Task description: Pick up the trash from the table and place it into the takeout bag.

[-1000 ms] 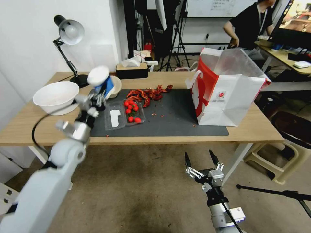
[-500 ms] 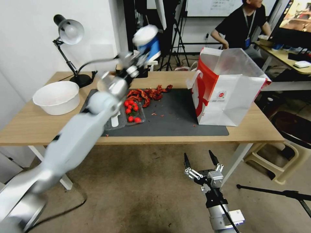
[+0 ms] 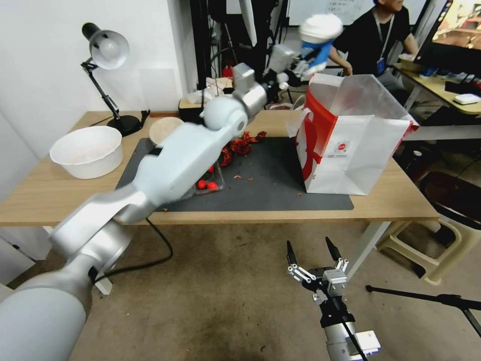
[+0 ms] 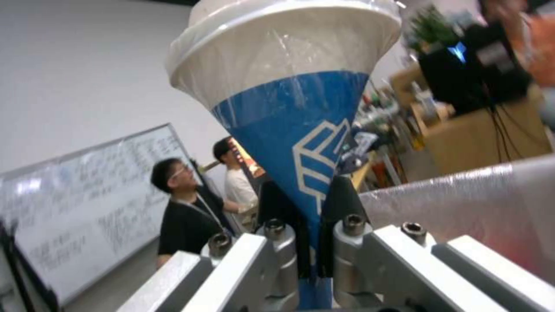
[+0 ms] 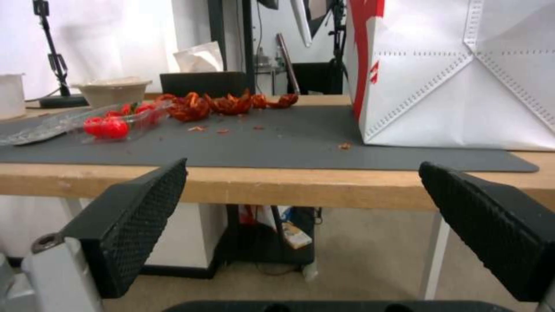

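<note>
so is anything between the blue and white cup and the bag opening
Nothing visible. The left gripper holds the blue-and-white paper cup in the air beside the takeout bag, above its rear left corner; the bag's mouth gapes open, with only air between them.

- A desk lamp with a grey shade stands at the far left corner of the counter, its black base beside the wall.
- A large white bowl sits on the bare wood near the left end.
- A clear plastic tray holding cherry tomatoes lies on the dark mat.
- Red shell scraps are strewn behind the tray.
- A black tissue box stands at the back edge.
- A beige plastic stool stands on the floor to the right.
- A whiteboard hangs on the far wall.
</note>
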